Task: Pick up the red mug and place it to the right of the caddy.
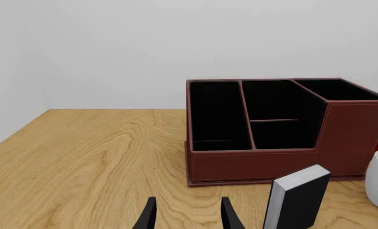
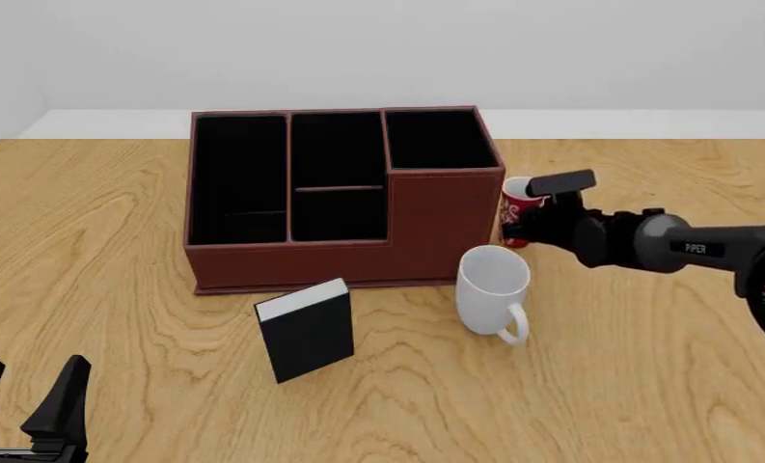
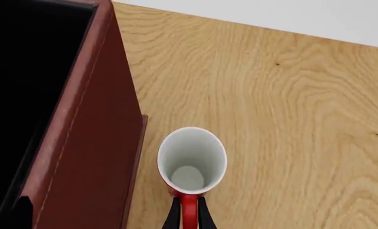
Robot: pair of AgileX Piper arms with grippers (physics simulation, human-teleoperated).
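The right gripper [image 2: 521,214] reaches in from the right side of the table and sits at the red mug [image 2: 521,201], which stands upright on the table [image 2: 640,347] just beside the right wall of the caddy [image 2: 343,198]. In the right wrist view the dark fingertips [image 3: 174,217] are drawn narrow and press on either side of the red handle [image 3: 189,212], so the jaws are pinched on the handle rather than around the mug's body. That same view looks down into the mug's white interior [image 3: 190,162], with its rim close to the caddy's base lip but a thin strip of wood showing between them. The mug's base appears to rest on the wood, though whether it is fully set down or held a hair above the surface I cannot tell. The left gripper [image 2: 28,395] hangs low at the near left corner of the table, well apart from everything, with its two black fingers [image 1: 147,217] spread wide and nothing between them. A larger white mug [image 2: 492,287] stands in front of the red one, near the caddy's front right corner, handle turned toward the camera. A small black book [image 2: 308,330] with a white edge stands upright just in front of the caddy.
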